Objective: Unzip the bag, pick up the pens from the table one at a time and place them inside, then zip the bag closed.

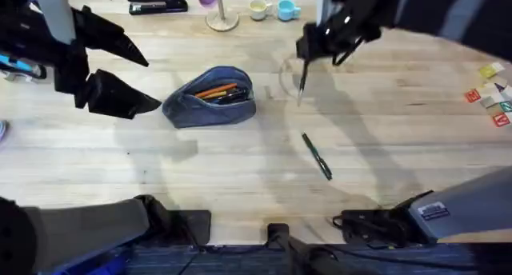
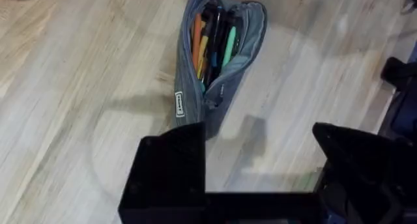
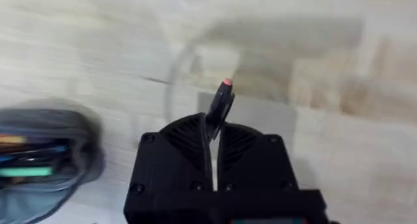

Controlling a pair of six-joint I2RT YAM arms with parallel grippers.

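The blue-grey bag (image 1: 210, 97) lies unzipped on the table (image 1: 240, 171), left of centre, with orange and green pens showing in its opening (image 2: 212, 45). My left gripper (image 1: 154, 85) hovers just left of the bag, open and empty, its fingers (image 2: 172, 172) spread wide. Right of the bag, my right gripper (image 1: 314, 49) is raised above the table and shut on a dark pen (image 1: 302, 81) that hangs down from it. That pen's red tip (image 3: 226, 84) sticks out past the closed fingers (image 3: 189, 146). A second dark pen (image 1: 317, 156) lies on the table nearer the front.
A black stapler (image 1: 156, 1), a purple object on a wooden stand (image 1: 218, 9) and two small cups (image 1: 272, 9) line the far edge. Coloured blocks (image 1: 492, 91) sit at the right edge. A black device (image 1: 376, 223) rests by the front edge.
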